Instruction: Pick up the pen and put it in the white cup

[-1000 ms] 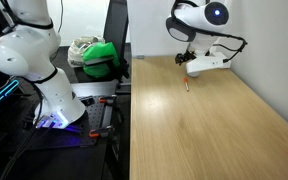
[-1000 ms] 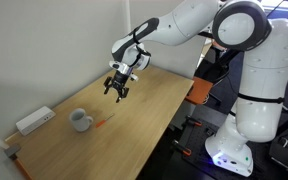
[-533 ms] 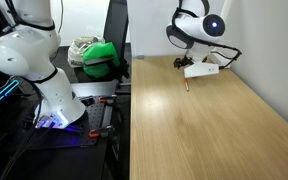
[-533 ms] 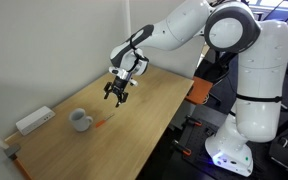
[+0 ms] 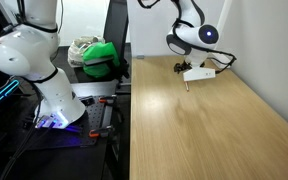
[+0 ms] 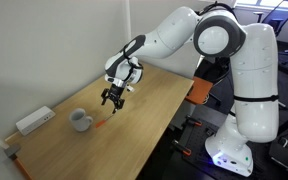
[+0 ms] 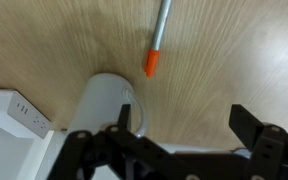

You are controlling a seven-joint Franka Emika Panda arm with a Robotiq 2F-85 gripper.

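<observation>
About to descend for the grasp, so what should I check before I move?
1. Tool open: ok, fingers spread wide in the wrist view.
2. Thin orange-tipped pen lying free on the wooden table: ok.
3. Pen between the fingers: not ok, it lies ahead of them.
4. Pen clear of the greyish-white cylindrical cup: ok, apart.
5. Cup upright: ok.
6. Cup empty: cannot tell.

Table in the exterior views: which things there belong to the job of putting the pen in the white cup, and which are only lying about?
Belong to the job:
pen
white cup
gripper, open, above the table

Only lying about:
white block with sockets, beside the cup
green bundle, off the table
</observation>
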